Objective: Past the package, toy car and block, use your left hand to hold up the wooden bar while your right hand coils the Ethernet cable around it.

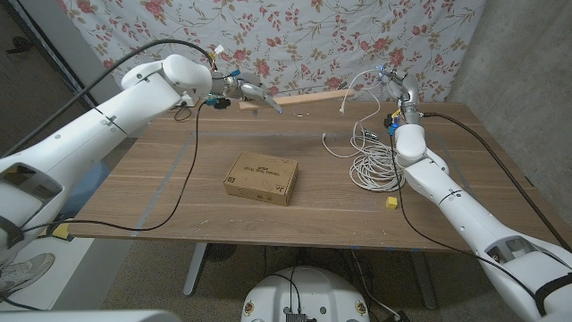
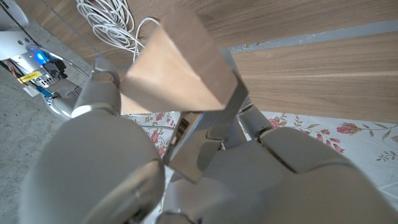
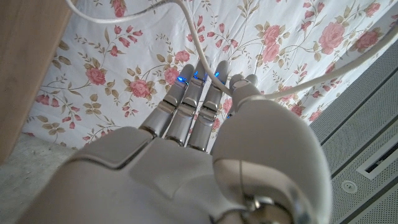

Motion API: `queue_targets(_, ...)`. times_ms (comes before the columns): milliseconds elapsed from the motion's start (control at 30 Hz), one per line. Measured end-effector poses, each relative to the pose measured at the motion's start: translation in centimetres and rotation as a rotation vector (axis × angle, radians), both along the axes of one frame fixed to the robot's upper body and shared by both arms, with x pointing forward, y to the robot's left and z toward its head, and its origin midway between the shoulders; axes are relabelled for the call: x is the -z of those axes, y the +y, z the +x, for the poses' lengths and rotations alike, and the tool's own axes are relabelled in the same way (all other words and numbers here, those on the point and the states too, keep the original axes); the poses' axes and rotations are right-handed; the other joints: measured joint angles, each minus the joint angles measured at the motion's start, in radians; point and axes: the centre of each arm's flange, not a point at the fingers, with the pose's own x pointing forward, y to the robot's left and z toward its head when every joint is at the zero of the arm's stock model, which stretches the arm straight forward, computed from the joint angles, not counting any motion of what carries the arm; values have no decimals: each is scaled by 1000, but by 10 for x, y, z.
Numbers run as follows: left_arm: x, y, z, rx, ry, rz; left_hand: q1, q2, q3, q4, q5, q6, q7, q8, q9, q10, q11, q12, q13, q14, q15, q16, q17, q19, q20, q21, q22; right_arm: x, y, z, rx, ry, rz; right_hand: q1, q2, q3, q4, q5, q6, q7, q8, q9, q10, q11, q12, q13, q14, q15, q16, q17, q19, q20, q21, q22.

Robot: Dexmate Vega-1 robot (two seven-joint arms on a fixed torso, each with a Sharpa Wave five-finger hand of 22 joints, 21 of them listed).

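Note:
My left hand (image 1: 239,88) grips one end of the wooden bar (image 1: 304,99) and holds it level above the table's far side, pointing toward the right arm. The left wrist view shows the bar's end (image 2: 179,70) clamped between the fingers (image 2: 231,112). My right hand (image 1: 394,86) is raised beyond the bar's free end and pinches the white Ethernet cable (image 1: 356,82). In the right wrist view the cable (image 3: 188,28) runs past the fingertips (image 3: 239,87), in front of the floral cloth. Most of the cable lies in a loose pile (image 1: 376,163) below that hand.
A flat cardboard package (image 1: 260,176) lies mid-table. A small yellow block (image 1: 391,204) sits near the front right edge. A black cable (image 1: 179,206) trails across the left part of the table (image 1: 134,192). A floral cloth (image 1: 295,36) hangs behind.

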Motion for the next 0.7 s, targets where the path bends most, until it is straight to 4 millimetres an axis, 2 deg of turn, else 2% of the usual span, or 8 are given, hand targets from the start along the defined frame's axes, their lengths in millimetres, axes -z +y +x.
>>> queue_targets(333,3,-4,2,-3,11,13,0,0,4,-4,0,0,0,2,0,0,0,0,9,0,0,0,1,0,0,4,0,-28,14,-20,-113,-38,-95,0,0,-5,3,0,0,0,-3,7,4,-4,2,5,0,0,0,0,0,0,13,9)
queue_targets(700,3,-11,2,1,14,24,0,0,8,-8,0,-2,2,4,-6,0,0,2,1,0,0,0,-4,-4,3,4,0,-48,33,-41,-266,-58,-199,1,1,-8,0,0,0,0,-4,13,4,-4,2,9,0,0,-5,5,0,0,25,13)
